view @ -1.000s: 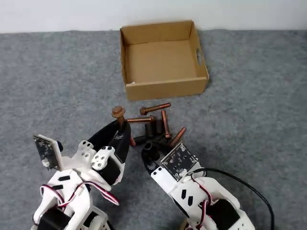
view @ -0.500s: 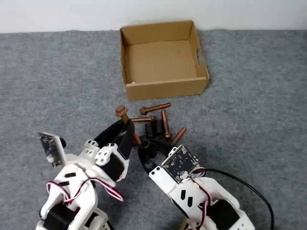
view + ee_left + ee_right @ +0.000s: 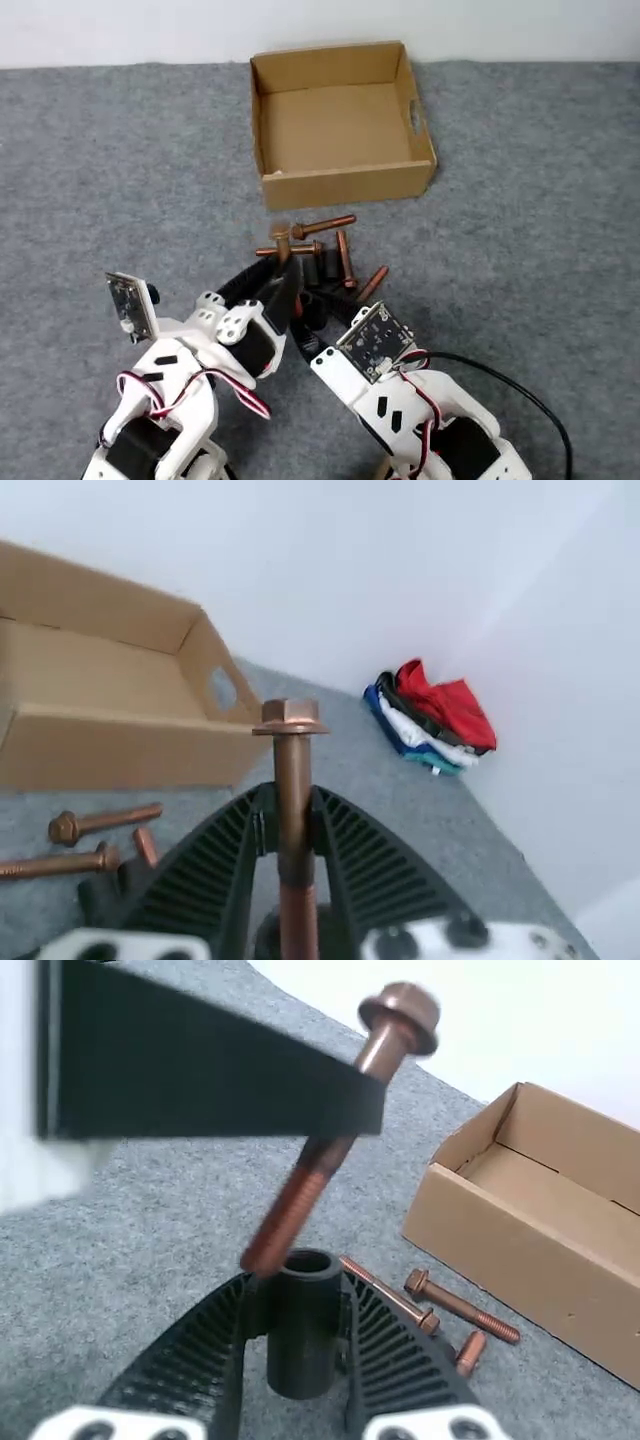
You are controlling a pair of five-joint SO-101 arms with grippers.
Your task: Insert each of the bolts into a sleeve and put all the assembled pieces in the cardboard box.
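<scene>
We see the bolt [image 3: 291, 770] standing nearly on end in the left wrist view, head up and long axis running down between the fingers. From the right wrist view it leans, with the head tipped away and the threaded end down at the rim of the sleeve [image 3: 300, 1335]. Whether the tip is inside we cannot tell. The sleeve stands upright, open mouth up.

A second ago the bolt's head sat left of the loose bolts [image 3: 322, 226] on the grey carpet [image 3: 120, 180]. Now the left arm has swung toward the right arm, and the head hangs over them (the right arm has hardly shifted).

The left gripper [image 3: 292, 795] is clamped on the bolt's shank below the head. The right gripper [image 3: 297, 1300] is clamped around the sleeve's middle, just under the bolt's tip. The cardboard box [image 3: 340, 185] lies beyond.
</scene>
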